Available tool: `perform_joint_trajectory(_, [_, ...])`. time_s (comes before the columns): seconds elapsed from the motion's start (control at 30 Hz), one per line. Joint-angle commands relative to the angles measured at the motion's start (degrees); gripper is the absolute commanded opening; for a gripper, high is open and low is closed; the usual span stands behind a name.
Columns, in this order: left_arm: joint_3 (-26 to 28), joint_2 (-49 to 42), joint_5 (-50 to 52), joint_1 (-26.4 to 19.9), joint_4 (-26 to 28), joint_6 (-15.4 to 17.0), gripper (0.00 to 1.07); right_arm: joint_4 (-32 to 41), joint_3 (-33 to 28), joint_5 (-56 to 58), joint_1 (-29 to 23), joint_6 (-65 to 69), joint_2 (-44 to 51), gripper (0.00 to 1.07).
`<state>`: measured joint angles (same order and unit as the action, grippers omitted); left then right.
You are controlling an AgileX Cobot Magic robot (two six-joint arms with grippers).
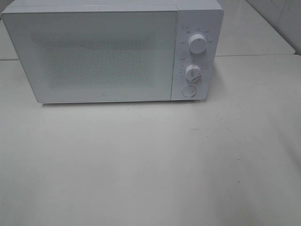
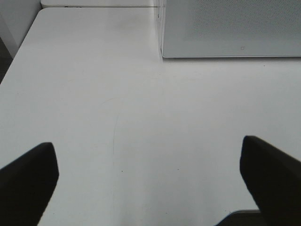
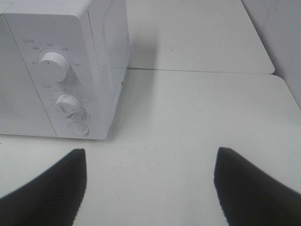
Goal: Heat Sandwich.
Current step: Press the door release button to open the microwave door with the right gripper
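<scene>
The white table [image 1: 150,179] fills most of the high view, its surface bare in front of the oven. A second pale table [image 1: 249,28] butts against its far edge.

On the far half of the table stands a white microwave [image 1: 108,96]. Its wide door [image 1: 94,56] is closed flush. The door's window is a fine dotted screen that lets nothing through, so what the oven holds cannot be told. The sandwich shows in none of the three views, and whether it lies behind that door cannot be told.

To the right of the door runs the narrow control panel [image 1: 207,23]. It carries an upper knob [image 1: 198,44], a lower knob [image 1: 193,72] and, lowest, a round button [image 1: 188,91].

The left pincer [image 2: 148,155] hangs over the table near the oven's left front corner. Its dark fingers [image 2: 28,183] are spread wide, with only table between them. The right pincer [image 3: 151,155] is by the panel end of the oven, likewise wide apart and holding nothing.
</scene>
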<state>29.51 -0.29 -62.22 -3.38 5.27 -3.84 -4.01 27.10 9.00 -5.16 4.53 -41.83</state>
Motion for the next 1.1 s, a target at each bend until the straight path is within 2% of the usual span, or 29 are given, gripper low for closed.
perform_joint_trajectory(0.03, [0.1, -0.9, 0.6, 0.3, 0.3, 0.1, 0.98, -0.1, -0.1, -6.9, 0.3, 0.1, -4.1, 0.69])
perform_joint_trajectory(0.27, [0.1, -0.9, 0.6, 0.3, 0.3, 0.1, 0.98, -0.1, -0.1, -22.9, 0.2, -1.1, -15.6, 0.69])
perform_joint_trajectory(0.47, [0.1, -0.9, 0.6, 0.3, 0.3, 0.1, 0.98, 1.4, -0.1, -30.7, 0.1, -1.1, -22.9, 0.69])
perform_joint_trajectory(0.57, [0.1, -0.9, 0.6, 0.3, 0.3, 0.1, 0.98, 7.8, -0.1, -35.2, -1.8, -2.3, -27.2, 0.69])
perform_joint_trajectory(0.6, [0.1, -0.9, 0.6, 0.3, 0.3, 0.1, 0.98, 7.8, -0.1, -35.2, -1.8, -2.3, -27.2, 0.69])
perform_joint_trajectory(0.7, [0.1, -0.9, 0.6, 0.3, 0.3, 0.1, 0.98, 12.7, -0.1, -40.5, -6.4, -11.0, -30.8, 0.69])
perform_joint_trajectory(0.73, [0.1, -0.9, 0.6, 0.3, 0.3, 0.1, 0.98, 12.7, -0.1, -40.5, -6.4, -11.0, -30.8, 0.69])
perform_joint_trajectory(0.77, [0.1, -0.9, 0.6, 0.3, 0.3, 0.1, 0.98, 16.5, -0.1, -42.6, -9.4, -14.3, -32.6, 0.69])
perform_joint_trajectory(0.87, [0.1, -0.9, 0.6, 0.3, 0.3, 0.1, 0.98, 23.2, -0.1, -46.4, -13.3, -17.9, -35.4, 0.69])
perform_joint_trajectory(0.9, [0.1, -0.9, 0.6, 0.3, 0.3, 0.1, 0.98, 23.2, -0.1, -46.4, -13.3, -17.9, -35.4, 0.69])
perform_joint_trajectory(0.93, [0.1, -0.9, 0.6, 0.3, 0.3, 0.1, 0.98, 27.7, -0.1, -50.1, -15.8, -20.2, -37.3, 0.69])
perform_joint_trajectory(1.07, [0.1, -0.9, 0.6, 0.3, 0.3, 0.1, 0.98, 32.9, -0.1, -55.2, -19.8, -23.0, -39.8, 0.69])
perform_joint_trajectory(1.1, [0.1, -0.9, 0.6, 0.3, 0.3, 0.1, 0.98, 35.8, -0.1, -57.8, -22.1, -23.9, -41.4, 0.69])
